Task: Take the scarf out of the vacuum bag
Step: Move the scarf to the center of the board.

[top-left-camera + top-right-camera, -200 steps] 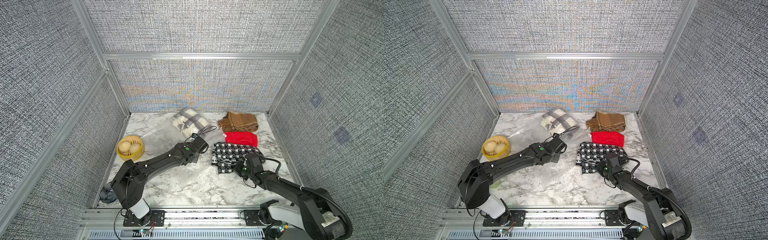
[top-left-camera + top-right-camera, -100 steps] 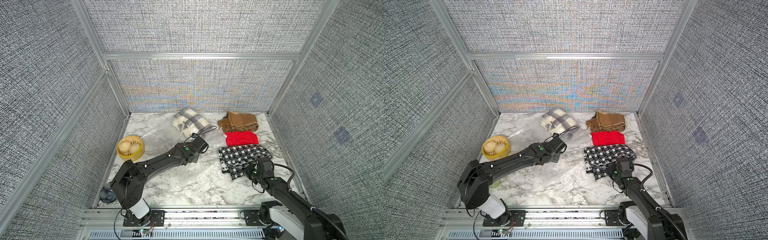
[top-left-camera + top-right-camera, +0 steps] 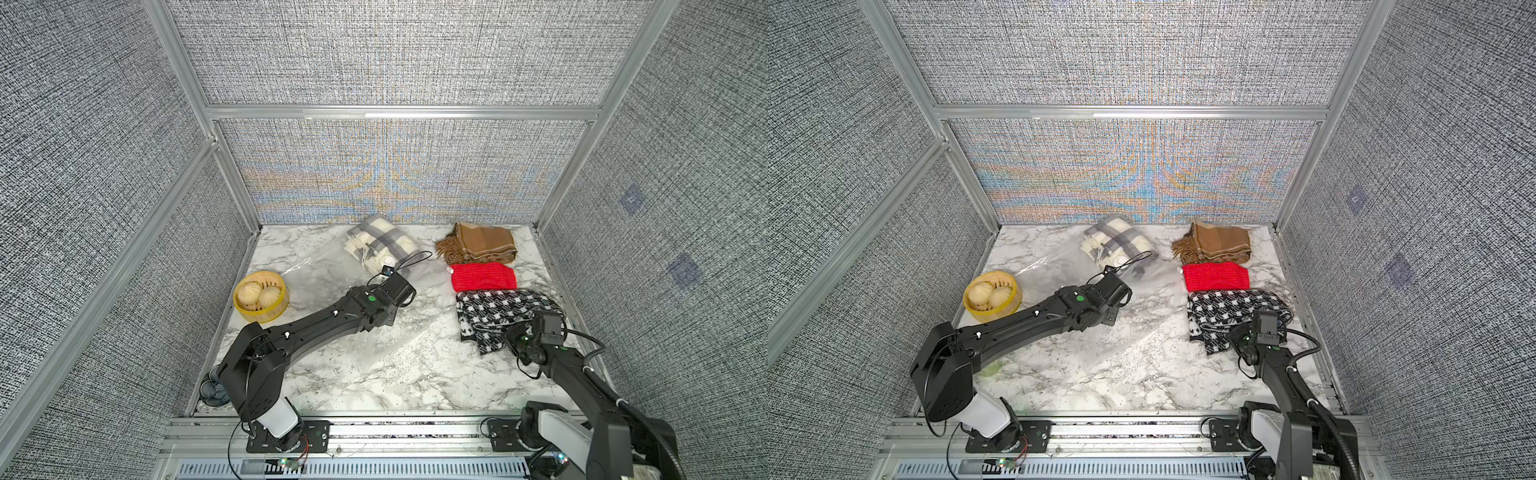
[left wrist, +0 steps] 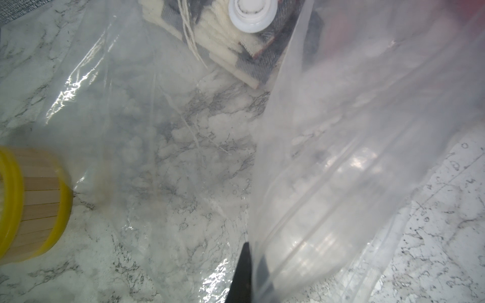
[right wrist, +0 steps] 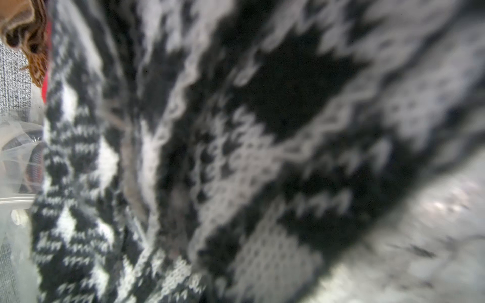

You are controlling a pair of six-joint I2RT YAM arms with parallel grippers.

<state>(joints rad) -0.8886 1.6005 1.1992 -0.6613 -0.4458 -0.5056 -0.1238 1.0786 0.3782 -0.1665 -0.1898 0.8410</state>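
Note:
The vacuum bag (image 3: 332, 270) (image 3: 1067, 272) lies clear on the marble with one edge held up, its white valve (image 3: 387, 261) (image 4: 252, 13) over a cream and grey plaid scarf (image 3: 380, 243) inside it. My left gripper (image 4: 252, 262) is shut on the bag's zip-seal edge, and in both top views its jaws are hidden under the wrist (image 3: 390, 289). A black-and-white knit scarf (image 3: 498, 307) (image 3: 1229, 309) (image 5: 236, 157) lies to the right of the bag. My right gripper (image 3: 509, 338) (image 3: 1236, 338) is shut on its near end, and the knit fills the right wrist view.
A yellow bamboo steamer with buns (image 3: 260, 296) (image 4: 29, 204) stands left of the bag. A red knit scarf (image 3: 484, 277) and a brown fringed scarf (image 3: 478, 243) lie at the back right. Grey walls enclose the table on three sides.
My right gripper has pulled the black-and-white scarf to the right, away from the bag. The left arm has stayed put on the bag.

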